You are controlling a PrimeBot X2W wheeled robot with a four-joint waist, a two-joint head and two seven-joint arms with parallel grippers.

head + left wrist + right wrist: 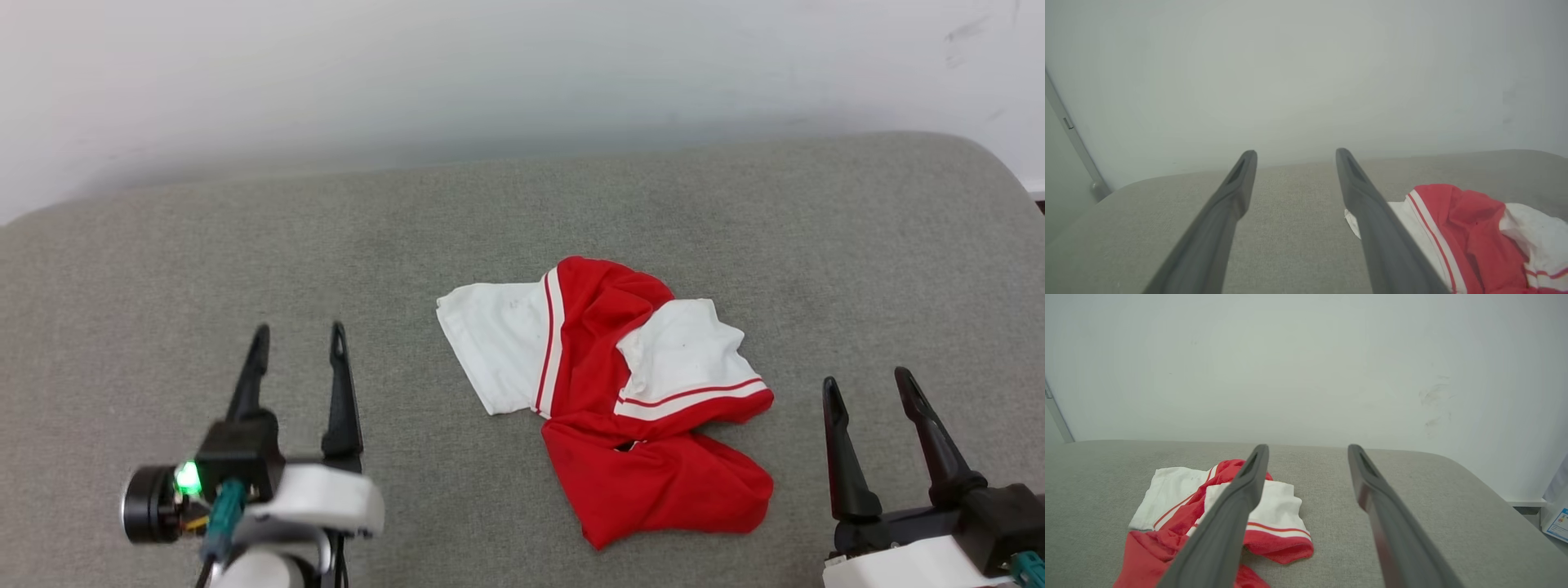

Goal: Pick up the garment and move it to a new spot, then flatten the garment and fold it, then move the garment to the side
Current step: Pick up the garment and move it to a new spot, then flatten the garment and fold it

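- The left gripper sits at the lower left of the head view. Its two dark fingers are spread apart and hold nothing, and a green light glows on its wrist housing.
- The right gripper sits at the lower right, its fingers likewise parted and empty.
- Both point across a grey fabric-covered surface toward a pale wall.
- The garment lies crumpled on the surface between the two grippers, somewhat nearer the right one and touching neither.
- One white sleeve spreads flat toward the robot's left. A second white sleeve with striped trim is folded over the red body, and more red cloth bunches toward the robot.
- In the left wrist view the garment lies to the right of the fingers, partly behind one.
- In the right wrist view it lies to the left, with one finger crossing in front.
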